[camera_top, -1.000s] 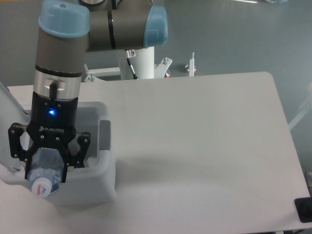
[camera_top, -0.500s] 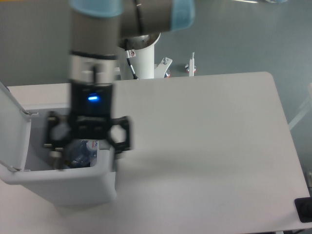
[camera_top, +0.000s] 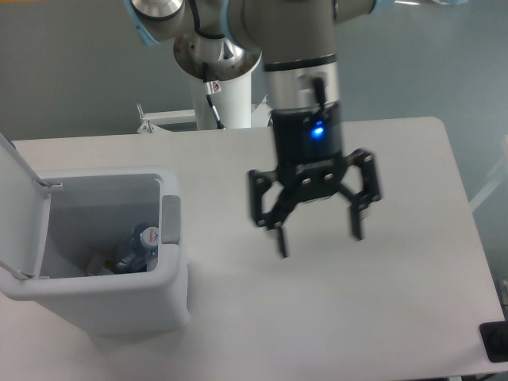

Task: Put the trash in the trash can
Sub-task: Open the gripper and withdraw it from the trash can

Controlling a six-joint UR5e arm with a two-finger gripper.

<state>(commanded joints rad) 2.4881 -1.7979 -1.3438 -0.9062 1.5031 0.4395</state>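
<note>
The trash can (camera_top: 119,305), a pale grey-white bin with its lid tipped open at the left, stands at the table's left front. Inside it lies the trash: a clear bluish crushed bottle (camera_top: 136,248) with a blue-white label, and a crumpled clear piece (camera_top: 98,264) beside it, only partly visible. My gripper (camera_top: 319,244) hangs over the middle of the table, well to the right of the bin. Its fingers (camera_top: 281,242) are spread wide apart and hold nothing.
The white table (camera_top: 381,317) ends at a rounded corner at the back right. A grey pad (camera_top: 171,223) sits on the bin's right rim. The arm's white pedestal (camera_top: 226,103) stands behind the table. A dark object (camera_top: 494,341) lies at the front right edge.
The gripper let go of the bottle into the bin, then swung right from above the bin to over the table's middle. The bottle now rests inside the bin.
</note>
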